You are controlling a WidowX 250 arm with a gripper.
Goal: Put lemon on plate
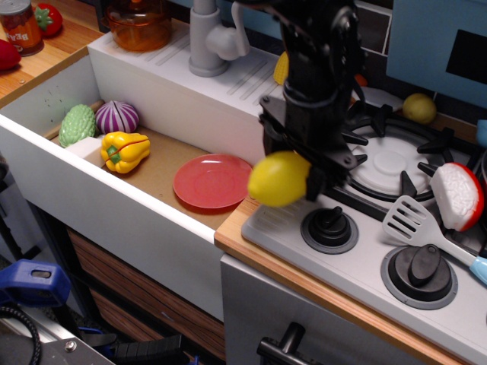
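The jaws of the black gripper (298, 173) clamp the glossy bright-yellow plastic lemon (278, 179) by its right side, above the counter edge. The flat round red plastic plate (214, 181) lies left, in the sink. That off-centre pinch could let the lemon slip short.

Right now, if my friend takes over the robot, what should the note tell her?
Gripper: shut on the glossy bright-yellow plastic lemon, held in the air above the wooden counter edge beside the stove.
Flat round red plastic plate: on the sink floor, nothing on it, just left of the lemon.
Done: lemon picked up.
Left: carry it left over the plate, lower it, let go.
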